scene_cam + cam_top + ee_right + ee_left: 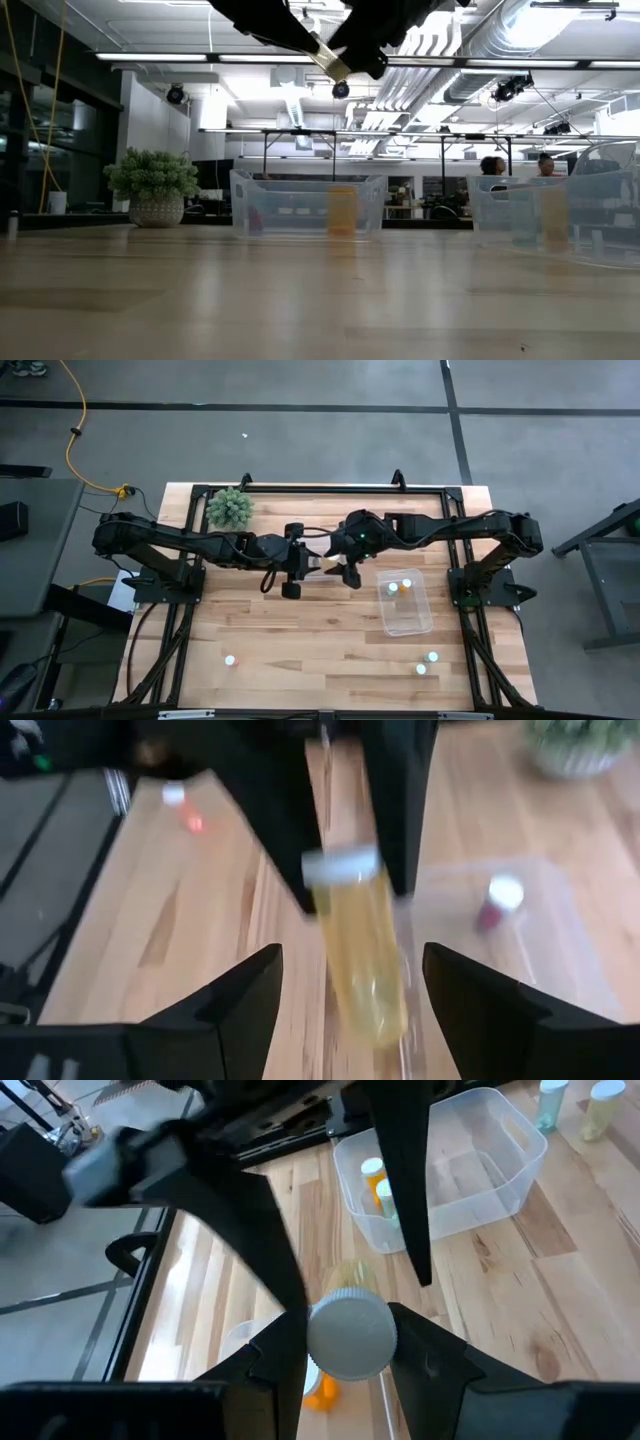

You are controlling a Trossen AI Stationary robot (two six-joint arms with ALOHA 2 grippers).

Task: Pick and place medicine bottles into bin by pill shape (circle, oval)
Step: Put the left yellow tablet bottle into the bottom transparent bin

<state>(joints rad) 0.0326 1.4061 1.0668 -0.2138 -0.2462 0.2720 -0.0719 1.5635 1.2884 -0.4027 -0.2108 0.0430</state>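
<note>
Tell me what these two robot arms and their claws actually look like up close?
Both arms are dark, nearly black, built of chunky jointed segments with thin black cables looping beside them. The left arm and right arm mirror each other. A small green light glows on the right arm's wrist. The left gripper and right gripper each end in two flat, black, wedge-shaped jaws.

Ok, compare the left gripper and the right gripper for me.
The left gripper is shut on the yellow bottle's white cap; the right gripper is open. The left gripper carries the bottle; the right gripper's fingers only flank its body. Both are raised above the table, meeting near its middle.
</note>
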